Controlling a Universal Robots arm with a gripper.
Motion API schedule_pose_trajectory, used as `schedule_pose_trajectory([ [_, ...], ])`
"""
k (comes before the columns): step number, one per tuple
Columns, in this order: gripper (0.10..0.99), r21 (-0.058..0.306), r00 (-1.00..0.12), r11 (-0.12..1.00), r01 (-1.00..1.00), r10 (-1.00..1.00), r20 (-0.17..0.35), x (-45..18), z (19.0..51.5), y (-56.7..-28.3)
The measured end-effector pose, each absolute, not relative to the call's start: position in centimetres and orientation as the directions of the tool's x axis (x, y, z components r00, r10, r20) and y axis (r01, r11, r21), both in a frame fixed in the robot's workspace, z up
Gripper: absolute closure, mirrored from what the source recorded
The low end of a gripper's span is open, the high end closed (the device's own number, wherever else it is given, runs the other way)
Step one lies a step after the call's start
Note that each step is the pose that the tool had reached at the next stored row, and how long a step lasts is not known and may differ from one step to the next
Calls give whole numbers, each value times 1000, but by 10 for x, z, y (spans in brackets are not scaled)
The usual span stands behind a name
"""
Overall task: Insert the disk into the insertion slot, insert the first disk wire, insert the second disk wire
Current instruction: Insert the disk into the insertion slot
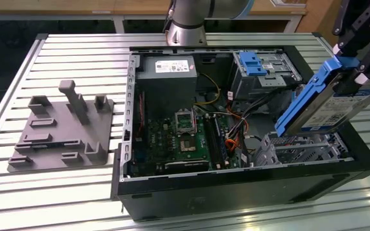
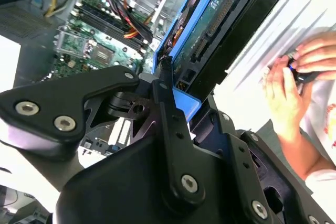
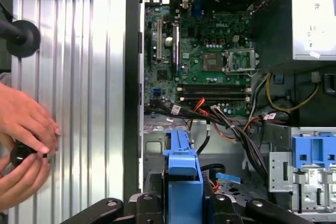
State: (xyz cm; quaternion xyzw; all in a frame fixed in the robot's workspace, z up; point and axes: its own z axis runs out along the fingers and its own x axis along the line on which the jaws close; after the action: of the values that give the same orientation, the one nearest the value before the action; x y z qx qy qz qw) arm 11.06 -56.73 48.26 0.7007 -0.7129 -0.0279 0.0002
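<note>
My gripper [image 1: 360, 81] is shut on the disk [image 1: 329, 103], a flat drive with a silver-white label in a bright blue carrier. The disk hangs tilted, its lower end just above the insertion slot [image 1: 300, 148], a perforated silver cage at the case's front corner on the exterior view's right. In the second wrist view the black fingers [image 2: 167, 103] clamp the blue frame of the disk [image 2: 210, 30]. The first wrist view shows the disk [image 3: 181, 169] edge-on, rising from the gripper [image 3: 181, 205]. Loose black and orange wires [image 1: 235, 131] lie beside the cage.
The open computer case [image 1: 236, 187] lies on a slatted metal table [image 1: 75, 53]. A taller grey bay with a blue latch [image 1: 252, 62] stands behind the cage. A grey fixture [image 1: 63, 130] sits at the exterior view's left. A person's hands [image 3: 26, 145] hold a small black object beside the case.
</note>
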Motion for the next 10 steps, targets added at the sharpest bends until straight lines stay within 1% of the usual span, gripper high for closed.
schedule_pose_trajectory([
  [4, 722, 40, -18, 15, -999, -997, -70, 111, 483, -568],
  [10, 722, 41, -18, 15, -999, -997, -73, 111, 483, -568],
])
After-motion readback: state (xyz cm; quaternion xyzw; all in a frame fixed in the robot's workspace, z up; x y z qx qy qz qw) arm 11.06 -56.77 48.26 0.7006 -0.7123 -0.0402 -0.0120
